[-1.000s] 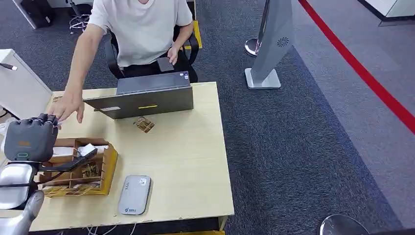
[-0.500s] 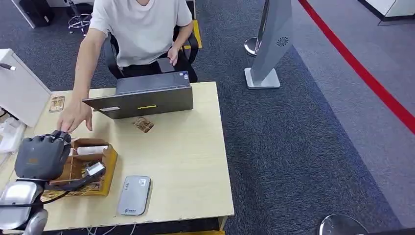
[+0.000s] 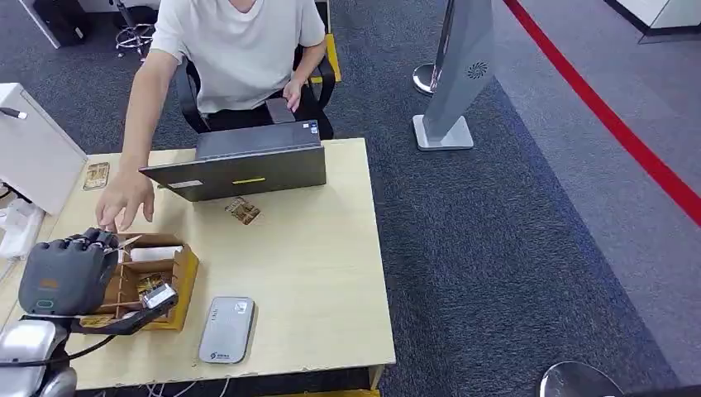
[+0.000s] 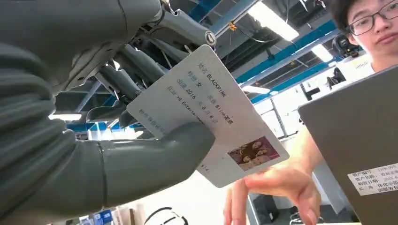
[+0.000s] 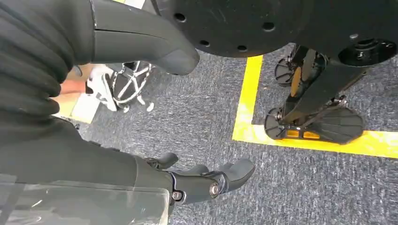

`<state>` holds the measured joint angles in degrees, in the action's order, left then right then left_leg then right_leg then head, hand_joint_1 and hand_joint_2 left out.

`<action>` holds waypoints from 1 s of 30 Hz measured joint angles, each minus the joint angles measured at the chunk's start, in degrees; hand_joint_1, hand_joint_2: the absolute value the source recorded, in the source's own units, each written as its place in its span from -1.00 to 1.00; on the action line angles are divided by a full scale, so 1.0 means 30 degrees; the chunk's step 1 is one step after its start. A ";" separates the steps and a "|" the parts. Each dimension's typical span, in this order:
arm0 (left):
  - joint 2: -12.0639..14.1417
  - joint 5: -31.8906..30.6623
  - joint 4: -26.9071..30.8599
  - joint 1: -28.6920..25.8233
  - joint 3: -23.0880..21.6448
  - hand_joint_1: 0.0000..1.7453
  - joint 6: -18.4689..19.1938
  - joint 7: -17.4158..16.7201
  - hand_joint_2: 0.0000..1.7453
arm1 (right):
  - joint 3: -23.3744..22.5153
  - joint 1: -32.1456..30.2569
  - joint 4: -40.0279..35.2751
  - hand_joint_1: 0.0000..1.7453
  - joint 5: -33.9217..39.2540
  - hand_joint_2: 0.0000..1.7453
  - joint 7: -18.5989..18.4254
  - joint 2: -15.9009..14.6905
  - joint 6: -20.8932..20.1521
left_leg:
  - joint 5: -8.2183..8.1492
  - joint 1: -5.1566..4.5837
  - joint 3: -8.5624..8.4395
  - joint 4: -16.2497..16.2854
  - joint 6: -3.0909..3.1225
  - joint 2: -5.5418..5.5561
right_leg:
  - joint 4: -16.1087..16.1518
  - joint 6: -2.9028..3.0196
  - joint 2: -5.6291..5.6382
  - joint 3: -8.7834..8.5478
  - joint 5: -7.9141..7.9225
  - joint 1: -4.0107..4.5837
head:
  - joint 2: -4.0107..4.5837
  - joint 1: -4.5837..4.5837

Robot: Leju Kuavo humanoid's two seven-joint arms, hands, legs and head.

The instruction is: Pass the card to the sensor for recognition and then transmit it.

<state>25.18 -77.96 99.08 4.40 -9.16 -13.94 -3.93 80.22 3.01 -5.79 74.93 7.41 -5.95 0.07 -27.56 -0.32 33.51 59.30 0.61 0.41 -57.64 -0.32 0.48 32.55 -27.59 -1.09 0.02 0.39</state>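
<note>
A pale wooden table [image 3: 314, 273] carries a grey laptop [image 3: 240, 161], behind which a person [image 3: 236, 50] in a white shirt sits and stretches a hand [image 3: 124, 198] over the tabletop. Near the table's front left corner stands a partitioned cardboard box [image 3: 169, 281], with a flat grey sensor [image 3: 226, 329] lying just beside it at the front edge. The robot's left hand [image 3: 66, 273] hangs above the box, pinching a white card [image 4: 211, 117] between thumb [image 4: 155, 159] and fingers; the card juts from the hand over the box, well away from the sensor. The right hand [image 5: 206, 180] hangs over the carpet, fingers loosely spread, holding nothing. A second card [image 3: 243, 210] lies before the laptop.
</note>
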 joint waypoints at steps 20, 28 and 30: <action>0.0000 0.0029 0.0000 -0.0094 0.0044 -1.00 0.0007 0.0219 1.00 | 0.0000 -0.0005 0.0066 -1.00 0.0000 1.00 0.0000 0.0102 0.0000 | 0.0000 0.0000 -0.0001 0.0000 0.0000 0.0000 | 0.0000 0.0000 -0.0001 -0.0001 0.0000 0.0000 | 0.0000 0.0000; 0.0000 0.0160 0.0000 -0.0101 0.0044 -1.00 0.0248 0.0277 1.00 | 0.0000 -0.0005 0.0066 -1.00 0.0051 1.00 0.0000 0.0153 0.0000 | 0.0000 0.0000 0.0000 0.0000 0.0000 0.0000 | 0.0000 0.0000 -0.0001 -0.0001 0.0000 0.0000 | -0.0007 0.0007; 0.0000 0.0204 0.0000 -0.0104 0.0044 -1.00 0.0219 0.0277 1.00 | 0.0000 -0.0006 0.0066 -1.00 0.0051 1.00 0.0000 0.0190 0.0000 | 0.0000 0.0000 0.0000 0.0000 0.0000 0.0000 | 0.0000 0.0000 -0.0001 0.0000 0.0000 0.0000 | 0.0000 0.0007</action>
<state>25.18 -77.35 99.08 4.09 -9.03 -13.29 -3.10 80.22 3.00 -5.60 75.08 7.41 -5.38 0.07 -27.56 -0.32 33.51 59.30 0.61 0.41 -57.63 -0.32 0.48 32.55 -27.59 -1.09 0.02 0.42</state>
